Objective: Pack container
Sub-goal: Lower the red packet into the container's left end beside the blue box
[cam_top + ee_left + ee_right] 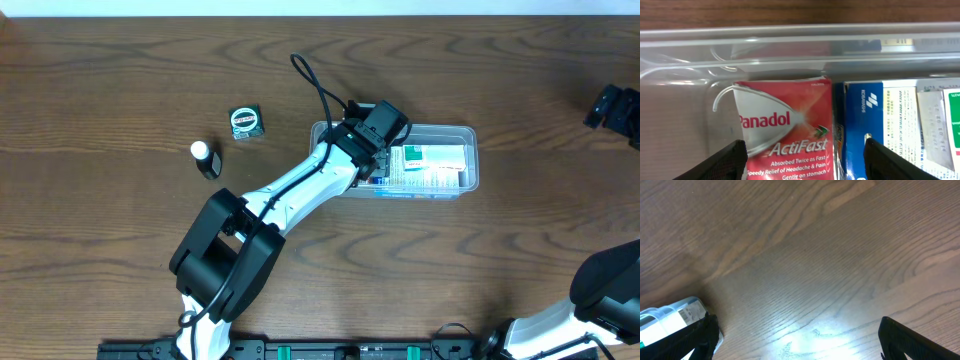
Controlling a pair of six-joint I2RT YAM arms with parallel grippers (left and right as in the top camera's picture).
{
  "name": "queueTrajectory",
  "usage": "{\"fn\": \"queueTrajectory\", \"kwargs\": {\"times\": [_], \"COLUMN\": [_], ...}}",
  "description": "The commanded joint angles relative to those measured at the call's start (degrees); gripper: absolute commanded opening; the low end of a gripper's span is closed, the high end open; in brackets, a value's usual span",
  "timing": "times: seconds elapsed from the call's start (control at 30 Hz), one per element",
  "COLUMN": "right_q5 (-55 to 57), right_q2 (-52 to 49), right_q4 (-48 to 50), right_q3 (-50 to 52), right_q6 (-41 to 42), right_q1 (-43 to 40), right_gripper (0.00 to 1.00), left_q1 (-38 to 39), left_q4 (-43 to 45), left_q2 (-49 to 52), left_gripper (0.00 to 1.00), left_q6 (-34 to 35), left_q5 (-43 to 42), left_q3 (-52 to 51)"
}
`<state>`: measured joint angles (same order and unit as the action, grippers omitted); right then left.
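Counter (100,80): brown wood grain. The container (474,165) sits right of centre on it, mouth up, flat on its base. Its long axis runs left to right in the overhead view, parallel to the far counter edge. The left arm (300,190) reaches over the container's left end. Left tool (807,162) is open inside the container, jaws spread wide to either side of a red packet (785,125) and clamping nothing. The packet lies flat on the container floor, close to the far wall, just beside a blue box (865,115). Right tool (800,340) is open and empty over bare counter, well apart from the work. Judgement: the step in hand is grasping the red packet, and the jaws are closing. Next move calls for closing on the packet, then a straight lift clear of the rim. To the left are the bottle (205,160) and the small dark packet (245,121), both outside the container.
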<state>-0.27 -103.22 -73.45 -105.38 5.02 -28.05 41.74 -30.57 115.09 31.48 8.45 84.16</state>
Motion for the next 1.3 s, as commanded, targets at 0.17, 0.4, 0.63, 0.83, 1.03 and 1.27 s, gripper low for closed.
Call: {"fn": "queueTrajectory", "kwargs": {"times": [0.17, 0.4, 0.63, 0.83, 1.03, 1.27], "right_q5": [-0.2, -0.2, -0.2, -0.2, -0.2, -0.2], "right_q2": [0.9, 0.9, 0.9, 0.9, 0.9, 0.9], "right_q4": [0.0, 0.0, 0.0, 0.0, 0.0, 0.0], "right_q3": [-0.7, -0.7, -0.7, -0.7, -0.7, -0.7], "right_q6": [0.7, 0.7, 0.7, 0.7, 0.7, 0.7], "right_q1": [-0.2, -0.2, -0.2, -0.2, -0.2, -0.2], "right_gripper": [0.99, 0.99, 0.99, 0.99, 0.99, 0.99], "left_q1": [-1.9, -3.5, -3.6, -3.6, -3.6, -3.6], "left_q4": [-0.2, -0.2, -0.1, -0.2, -0.6, -1.9], "left_q2": [0.7, 0.8, 0.8, 0.8, 0.8, 0.8], "left_gripper": [0.53, 0.27, 0.08, 0.06, 0.06, 0.06], "left_q6": [-0.3, -0.3, -0.3, -0.3, -0.2, 0.4], "left_q5": [3.4, 3.2, 4.5, 5.8, 6.7, 6.7], "left_q3": [1.2, 1.0, -0.5, -1.2, -1.3, -1.6]}}
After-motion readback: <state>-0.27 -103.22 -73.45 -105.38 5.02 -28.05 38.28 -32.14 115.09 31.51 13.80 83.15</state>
